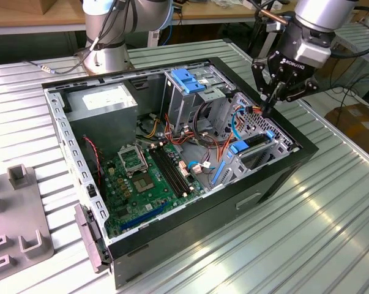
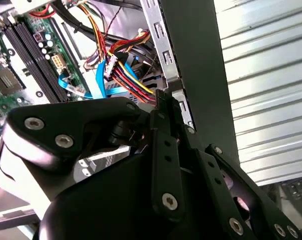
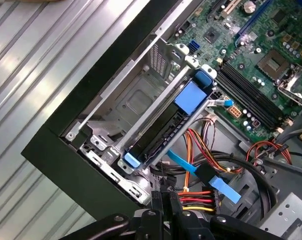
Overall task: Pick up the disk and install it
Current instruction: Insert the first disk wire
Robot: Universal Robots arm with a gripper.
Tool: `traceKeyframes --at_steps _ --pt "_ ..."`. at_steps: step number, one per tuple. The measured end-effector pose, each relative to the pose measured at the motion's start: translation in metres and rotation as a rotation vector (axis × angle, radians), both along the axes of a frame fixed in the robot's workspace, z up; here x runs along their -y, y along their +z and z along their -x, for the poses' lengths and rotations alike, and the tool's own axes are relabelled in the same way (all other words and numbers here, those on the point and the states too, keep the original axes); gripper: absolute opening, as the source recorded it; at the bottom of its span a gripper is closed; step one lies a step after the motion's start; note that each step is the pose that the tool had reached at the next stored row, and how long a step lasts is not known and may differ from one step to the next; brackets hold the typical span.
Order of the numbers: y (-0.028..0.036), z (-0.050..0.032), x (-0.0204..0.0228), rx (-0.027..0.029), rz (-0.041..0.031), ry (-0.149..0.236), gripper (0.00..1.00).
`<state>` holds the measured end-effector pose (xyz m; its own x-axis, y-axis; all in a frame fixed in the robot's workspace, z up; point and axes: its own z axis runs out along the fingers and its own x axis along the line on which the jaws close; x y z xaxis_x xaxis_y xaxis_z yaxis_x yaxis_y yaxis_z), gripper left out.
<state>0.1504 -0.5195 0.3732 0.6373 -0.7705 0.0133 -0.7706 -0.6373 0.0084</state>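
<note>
The disk (image 1: 256, 144) sits edge-up in the metal bay at the side of the open computer case (image 1: 282, 177) on the exterior view's right, its blue rail ends showing at both ends. In the first wrist view the disk (image 3: 161, 131) is a dark slab between a large blue tab and a small blue tab, seated in the bay's frame. My gripper (image 1: 267, 108) hangs just above the case's rim, behind the disk and apart from it, fingers closed on a cable connector. Both wrist views show the gripper (image 3: 166, 201) (image 2: 163, 102) holding the bundle of red, yellow and black cables.
Inside the case are a green motherboard (image 1: 144, 177), a grey power supply box (image 1: 104, 104), a blue-topped drive cage (image 1: 187, 79) and loose cables (image 1: 202, 144). A grey fixture (image 1: 16, 220) lies at the exterior view's left. The arm's base (image 1: 108, 46) stands behind the case on the ribbed metal table (image 1: 306, 245).
</note>
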Motion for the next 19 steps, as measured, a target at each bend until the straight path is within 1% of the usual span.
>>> traceKeyframes --at_steps 1,3,19 --pt "-0.0003 0.0 0.0 0.0 -0.0001 -0.026 0.17" --pt "-0.0006 0.0 0.0 0.0 0.0 -0.063 0.17" --pt "-0.0042 0.0 0.0 0.0 0.0 -0.34 0.17"
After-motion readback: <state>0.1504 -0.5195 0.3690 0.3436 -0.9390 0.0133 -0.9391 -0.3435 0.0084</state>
